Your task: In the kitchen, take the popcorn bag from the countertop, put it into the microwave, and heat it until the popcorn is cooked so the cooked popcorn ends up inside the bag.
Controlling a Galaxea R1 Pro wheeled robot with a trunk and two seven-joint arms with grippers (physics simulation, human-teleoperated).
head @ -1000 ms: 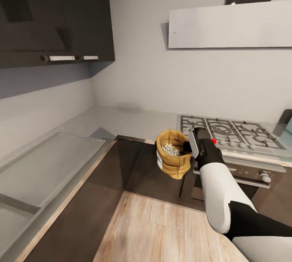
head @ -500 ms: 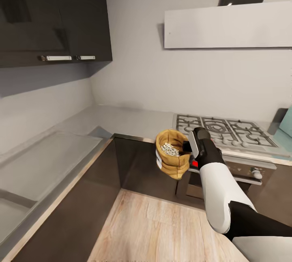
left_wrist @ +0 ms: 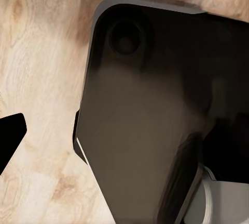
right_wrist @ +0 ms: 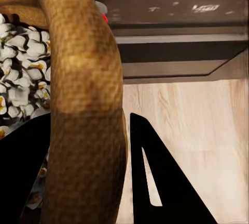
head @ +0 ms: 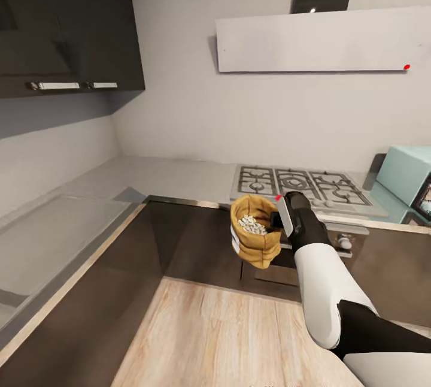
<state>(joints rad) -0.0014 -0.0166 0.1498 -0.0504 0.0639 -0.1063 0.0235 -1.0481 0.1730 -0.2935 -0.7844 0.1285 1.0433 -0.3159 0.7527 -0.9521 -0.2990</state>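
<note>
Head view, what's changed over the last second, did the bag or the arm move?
The camera turned right: the hob and upper cabinets slid left in the picture, and the microwave has come into view at the right edge. That is the view shifting, not the things. The right gripper stays clamped on the popcorn bag, upright, popcorn inside.

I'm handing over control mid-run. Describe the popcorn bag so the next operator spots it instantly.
Find the gas hob on the back countertop. In front of it, over the wood floor, the right pincer holds the popcorn bag by its rim. It is the one tan burlap sack, open-topped, heaped with whitish popcorn.
</note>
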